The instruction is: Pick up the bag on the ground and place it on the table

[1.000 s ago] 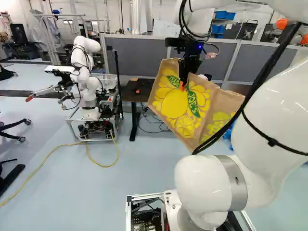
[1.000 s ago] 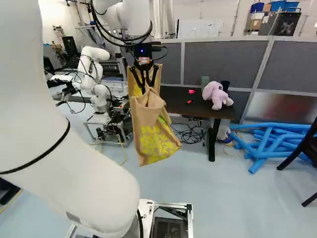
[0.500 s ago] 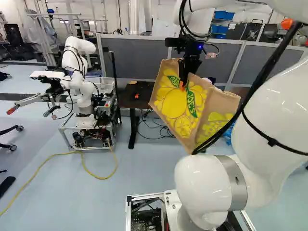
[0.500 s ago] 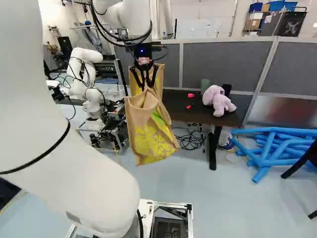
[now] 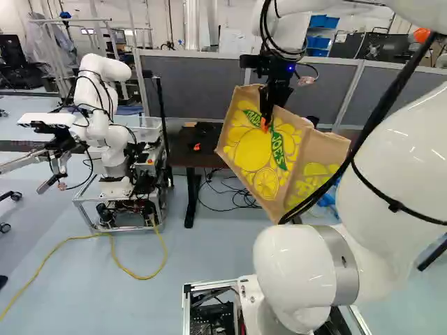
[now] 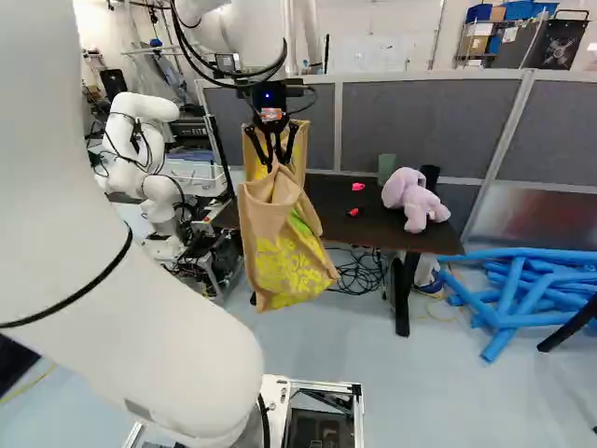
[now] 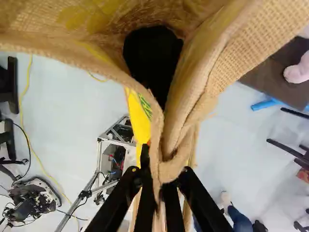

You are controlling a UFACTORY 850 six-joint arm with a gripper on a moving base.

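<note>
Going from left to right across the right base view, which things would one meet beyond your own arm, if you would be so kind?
Another robot → yellow-printed burlap bag → two small red objects → pink plush toy → blue foam tubes.

Both base views looked ahead and slightly down from behind the arm — one from its left, one from its right — sharing the table; the wrist view faced the floor, close over the bag.

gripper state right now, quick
Gripper: closed on the rim of the burlap bag, which hangs in the air.
</note>
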